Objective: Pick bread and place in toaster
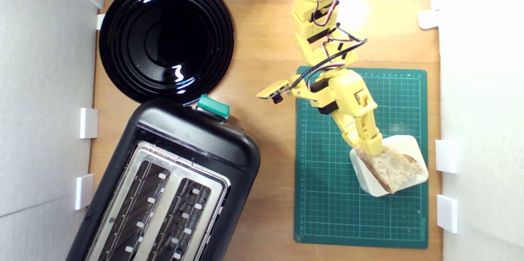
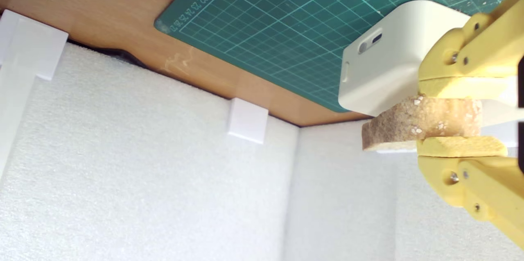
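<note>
You have bright, even light; glare whitens the table (image 1: pixel 380 11) by the arm and streaks the plate (image 1: pixel 166 37); both views sharp.

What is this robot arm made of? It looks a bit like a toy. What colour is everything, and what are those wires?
The arm is blocky bright-yellow plastic with black inset blocks at its joints. Loose black, red and white cables loop along it. The gripper has two flat yellow jaws fixed with small silver screws.
</note>
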`<move>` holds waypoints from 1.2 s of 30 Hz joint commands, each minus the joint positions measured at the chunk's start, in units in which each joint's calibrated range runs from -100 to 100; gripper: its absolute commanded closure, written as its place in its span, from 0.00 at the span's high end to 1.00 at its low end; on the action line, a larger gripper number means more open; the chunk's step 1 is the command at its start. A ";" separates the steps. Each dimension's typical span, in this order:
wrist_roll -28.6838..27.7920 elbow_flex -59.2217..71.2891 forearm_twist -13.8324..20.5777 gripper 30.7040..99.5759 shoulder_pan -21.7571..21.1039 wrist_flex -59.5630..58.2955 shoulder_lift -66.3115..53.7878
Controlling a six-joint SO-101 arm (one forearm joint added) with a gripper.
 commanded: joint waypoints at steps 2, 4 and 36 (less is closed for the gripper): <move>0.25 -1.54 0.27 0.27 0.01 -1.56 -5.77; 0.25 -1.45 0.27 0.27 0.09 -1.48 -9.10; 11.29 -18.34 0.54 0.26 3.88 62.68 -62.76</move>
